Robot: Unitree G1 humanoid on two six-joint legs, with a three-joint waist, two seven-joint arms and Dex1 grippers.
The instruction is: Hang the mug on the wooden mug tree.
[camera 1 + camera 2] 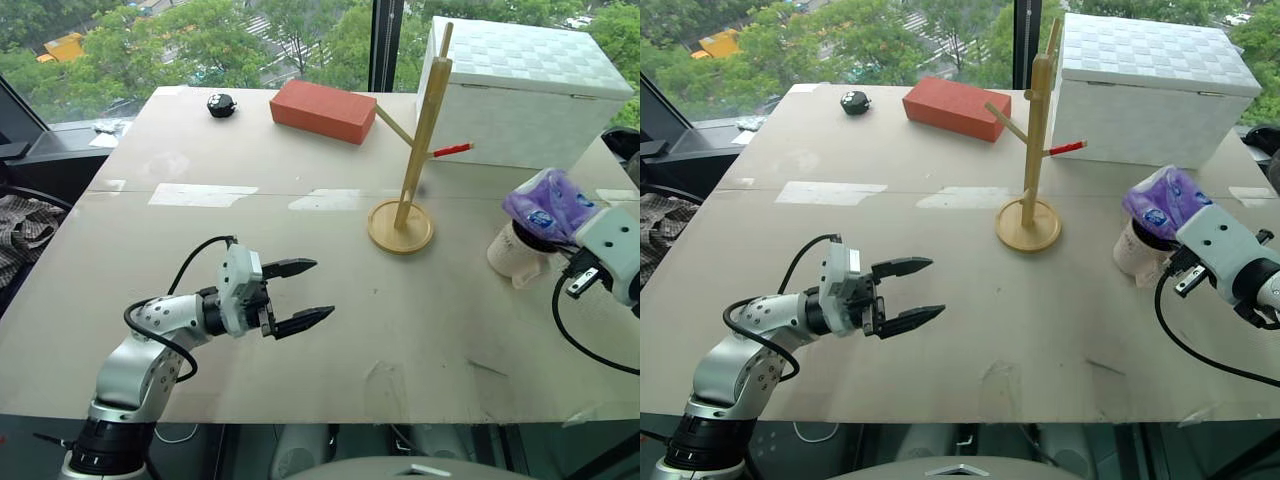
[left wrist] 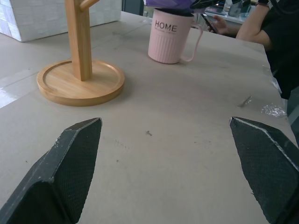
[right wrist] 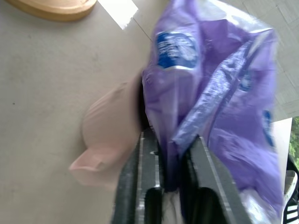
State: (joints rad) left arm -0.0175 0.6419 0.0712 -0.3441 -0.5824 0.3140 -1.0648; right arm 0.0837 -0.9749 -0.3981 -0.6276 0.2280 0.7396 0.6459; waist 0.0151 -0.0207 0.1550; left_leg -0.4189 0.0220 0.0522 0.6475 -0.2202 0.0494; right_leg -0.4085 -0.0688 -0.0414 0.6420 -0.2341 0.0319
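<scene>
Right wrist view shows my right gripper point(image 3: 170, 161) pinching the purple tissue packet point(image 3: 219, 93) over the mug point(image 1: 512, 255), which stands right of the wooden mug tree point(image 1: 405, 190). My left gripper point(image 1: 302, 293) hangs spread. Clearing the packet comes first, probably by lifting it away.

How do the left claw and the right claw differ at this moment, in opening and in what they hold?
The left claw is open, its two black fingers spread wide, and holds nothing; the right claw is shut on the purple tissue packet that is over the mug. The left claw hangs over bare table, away from the wooden mug tree; the right claw is at the mug. Both are above the same table.
</scene>
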